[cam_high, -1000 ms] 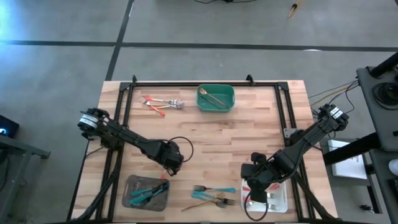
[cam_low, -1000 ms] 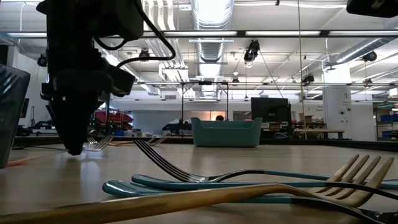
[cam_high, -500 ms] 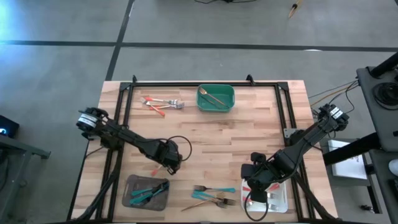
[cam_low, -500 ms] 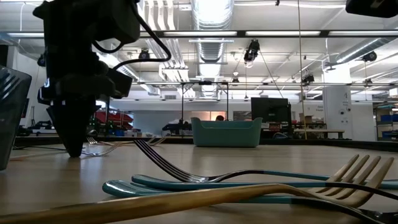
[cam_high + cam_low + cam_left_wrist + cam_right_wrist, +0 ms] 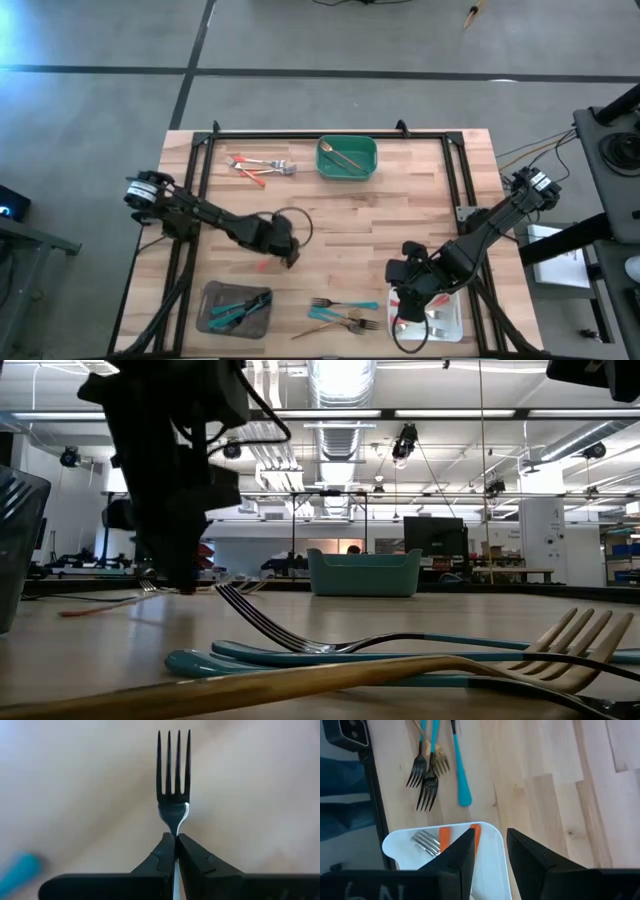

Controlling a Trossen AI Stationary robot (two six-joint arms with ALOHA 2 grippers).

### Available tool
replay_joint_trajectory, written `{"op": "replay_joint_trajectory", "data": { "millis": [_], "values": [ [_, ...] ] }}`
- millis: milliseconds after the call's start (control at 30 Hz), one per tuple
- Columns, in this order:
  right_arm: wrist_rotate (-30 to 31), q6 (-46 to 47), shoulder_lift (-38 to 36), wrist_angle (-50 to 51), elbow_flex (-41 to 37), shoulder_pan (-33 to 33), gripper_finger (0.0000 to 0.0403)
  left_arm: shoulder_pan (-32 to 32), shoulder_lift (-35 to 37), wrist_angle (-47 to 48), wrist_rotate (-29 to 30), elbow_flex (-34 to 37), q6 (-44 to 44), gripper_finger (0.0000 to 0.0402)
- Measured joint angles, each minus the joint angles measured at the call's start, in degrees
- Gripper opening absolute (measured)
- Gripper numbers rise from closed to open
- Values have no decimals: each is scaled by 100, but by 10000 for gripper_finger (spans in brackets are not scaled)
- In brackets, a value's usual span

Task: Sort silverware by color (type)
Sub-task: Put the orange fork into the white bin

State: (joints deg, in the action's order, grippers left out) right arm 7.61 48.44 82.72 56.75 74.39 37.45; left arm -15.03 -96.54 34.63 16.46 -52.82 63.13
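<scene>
A fork (image 5: 173, 775) with a metal head and a red-orange handle (image 5: 263, 265) sits in my left gripper (image 5: 289, 257), which is shut on it left of the table's middle. In the low view the handle (image 5: 95, 607) slants low toward the table; whether its end touches, I cannot tell. My right gripper (image 5: 490, 851) stands open over the white tray (image 5: 387, 845), with nothing between its fingers. That tray holds silverware with red-orange handles (image 5: 445, 836). My left gripper pinches the fork's thin neck (image 5: 174, 826), just behind the tines, between its two fingertips. The tines stick out beyond the fingers, and the handle trails back beneath the gripper toward the table's near left.
A green tray (image 5: 347, 158) with a gold piece stands at the far edge, with red-orange pieces (image 5: 258, 167) lying left of it. A grey tray (image 5: 235, 308) of teal pieces sits at the near left. Teal and gold forks (image 5: 345, 315) lie near the front edge.
My left gripper has shut on the fork's neck. It has then gone toward the table's far edge and a little to the right, taking the fork along. The red-orange handle has moved away from the grey tray.
</scene>
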Motion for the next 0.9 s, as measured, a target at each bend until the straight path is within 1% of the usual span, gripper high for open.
{"op": "replay_joint_trajectory", "data": {
  "millis": [33, 67, 167, 233, 367, 433, 533, 633, 900],
  "values": [
    [15, 12, 0, -2, 1, -8, 105, 21, 34, 21, 119, -7, 25, 0],
    [19, 21, 0, -7, 2, -31, 105, 48, 49, -64, 102, -27, 39, 0],
    [79, 22, 0, -1, 2, -137, 105, 204, 81, -474, 203, -68, -6, 0],
    [149, -35, -4, 2, 2, -236, 105, 335, 99, -939, 261, -103, -121, 0],
    [154, -266, -13, 2, 2, -524, 105, 522, 101, -1803, 195, -205, -376, 0],
    [155, -400, -13, 7, 2, -709, 105, 626, 113, -2092, 190, -323, -535, 0],
    [158, -613, -15, 32, 4, -1015, 105, 769, 123, -2258, 216, -575, -836, 0],
    [145, -864, -40, 107, 4, -1394, 105, 927, 123, -2227, 305, -822, -1105, 0],
    [156, -908, -94, 41, 11, -2678, 105, 1315, 166, -2222, 377, -1482, -1772, 0]
  ]
}}
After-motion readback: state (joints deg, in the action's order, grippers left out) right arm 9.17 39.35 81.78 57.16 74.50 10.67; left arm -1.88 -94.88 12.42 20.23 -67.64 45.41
